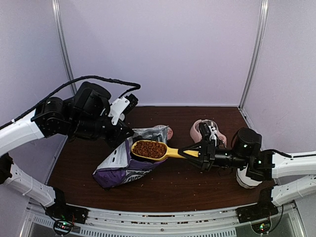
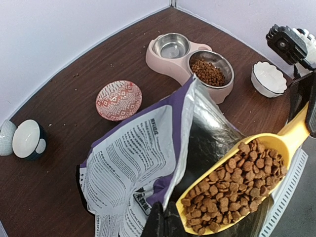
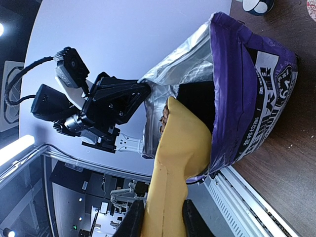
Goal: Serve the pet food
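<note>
Pinching the left lip of the bag (image 1: 121, 170), the left tool (image 1: 124, 136) is clamped on the foil and holds the mouth open while the bag leans on the table (image 1: 197, 182). Just right of that grip, over the bag's mouth, hangs a yellow scoop (image 1: 173, 152), about level and heaped with kibble (image 1: 149, 148); the left wrist view shows pellets filling it to the rim. Its handle runs right from the bag into the right tool (image 1: 193, 152), whose fingers (image 3: 134, 219) press on both sides of it. Behind the bag and to its right stands a pink feeder (image 1: 196, 129); the steel bowl by the bag's top edge also holds kibble. A white bowl (image 2: 268, 78) sits farther right of the bag, beyond the feeder.
</note>
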